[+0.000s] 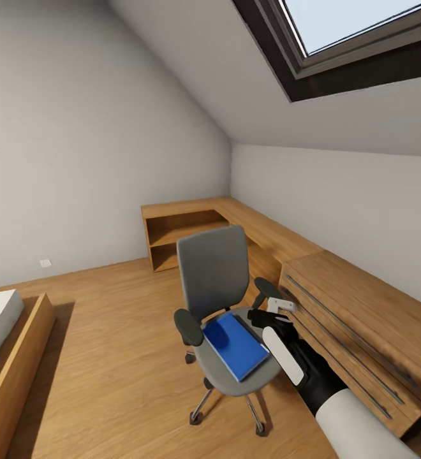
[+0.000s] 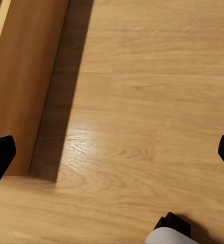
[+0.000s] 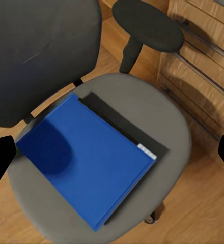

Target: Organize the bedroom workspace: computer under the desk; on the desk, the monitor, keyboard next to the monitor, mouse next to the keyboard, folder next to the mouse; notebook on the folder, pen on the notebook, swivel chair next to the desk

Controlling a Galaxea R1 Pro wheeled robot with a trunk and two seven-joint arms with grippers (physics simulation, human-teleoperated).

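Blue folder [image 3: 89,162] flat on the grey seat of the swivel chair [image 1: 214,268], its dark shadow showing along one edge. Right pincer [image 1: 275,313] above the seat's edge, fingers spread, empty. Low wood cabinets [image 1: 357,312] just beside. Left pincer over plank floor [image 2: 142,101], tips wide apart, empty.

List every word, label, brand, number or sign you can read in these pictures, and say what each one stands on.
None can be read.
The folder on the chair has a small white tab with marks at one corner, too small to read.
The wall carries a small white plate near the floor, with no legible marking.
The right gripper and the cabinets show no lettering.
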